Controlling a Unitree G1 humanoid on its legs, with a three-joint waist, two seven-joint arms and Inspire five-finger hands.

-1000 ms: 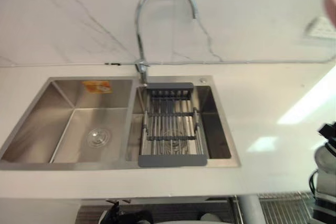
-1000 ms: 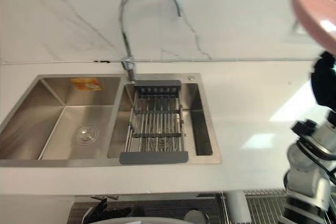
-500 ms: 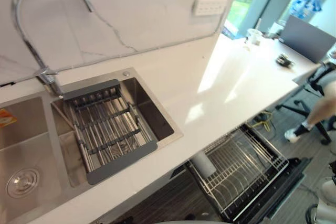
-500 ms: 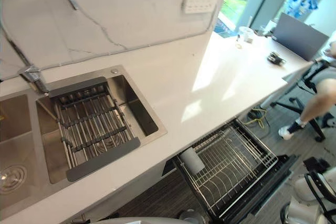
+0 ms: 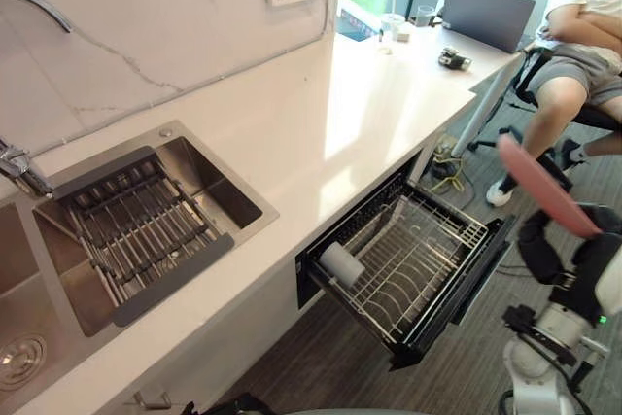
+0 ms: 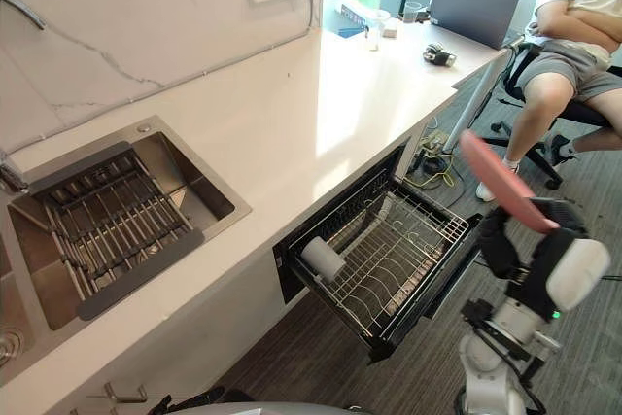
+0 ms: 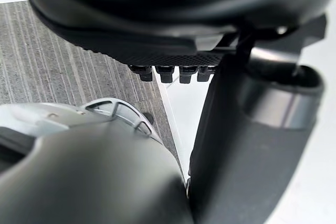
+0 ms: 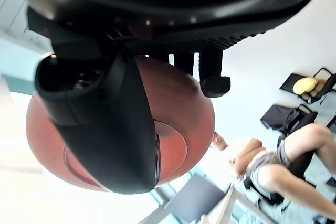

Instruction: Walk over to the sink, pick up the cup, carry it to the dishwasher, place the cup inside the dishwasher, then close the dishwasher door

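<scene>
The right hand (image 8: pixel 113 124) is clamped on a pink dish (image 6: pixel 503 182), not a cup, with its thumb across the underside. It holds the dish tilted on edge above and just past the lowered door of the dishwasher (image 5: pixel 465 284). The left hand (image 7: pixel 173 19) is open. The pinch looks shallow, so the dish could slip while descending. It could also clip the door edge or the white tumbler (image 6: pixel 322 258) in the dishwasher's pulled-out rack (image 6: pixel 408 240).
</scene>
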